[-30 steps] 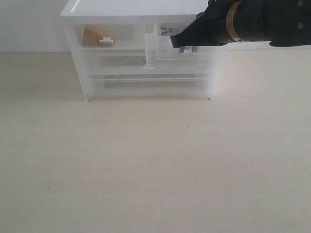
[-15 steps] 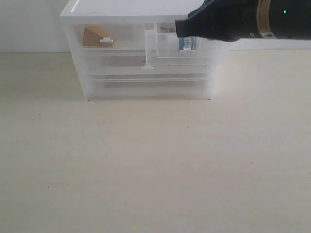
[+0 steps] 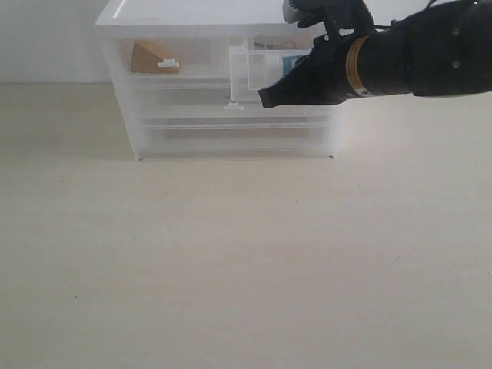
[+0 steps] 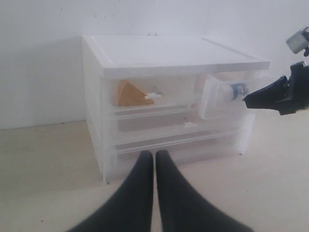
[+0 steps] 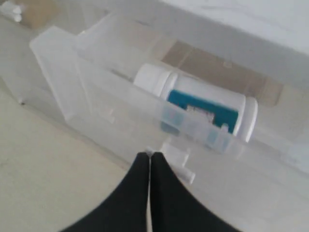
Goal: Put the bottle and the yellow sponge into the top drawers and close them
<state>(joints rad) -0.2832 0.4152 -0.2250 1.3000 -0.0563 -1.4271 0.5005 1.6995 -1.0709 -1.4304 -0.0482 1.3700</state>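
The bottle (image 5: 203, 101) lies on its side in the pulled-out right top drawer (image 5: 96, 92), also seen as bottle (image 4: 236, 90) (image 3: 295, 61) inside that drawer (image 4: 217, 104) (image 3: 247, 73). My right gripper (image 5: 148, 155) is shut and empty, its tips just in front of the drawer's face beside the white tab handle (image 5: 177, 160). From outside, the right gripper (image 3: 266, 98) points left at the drawer front. The yellow sponge (image 3: 148, 58) (image 4: 128, 94) sits in the left top drawer (image 3: 192, 52), which is pushed in. My left gripper (image 4: 155, 157) is shut and empty, well back from the chest.
The white-framed chest (image 3: 192, 11) stands at the back of the beige table (image 3: 231, 261) against a white wall. Two full-width drawers (image 3: 231, 134) below are pushed in. The right arm (image 3: 415, 61) stretches in from the right at the top drawers' height.
The right gripper drew back out of the open right drawer, leaving the bottle inside, then dropped in front of the drawer's face. The drawer remains pulled out. The left side is unchanged.
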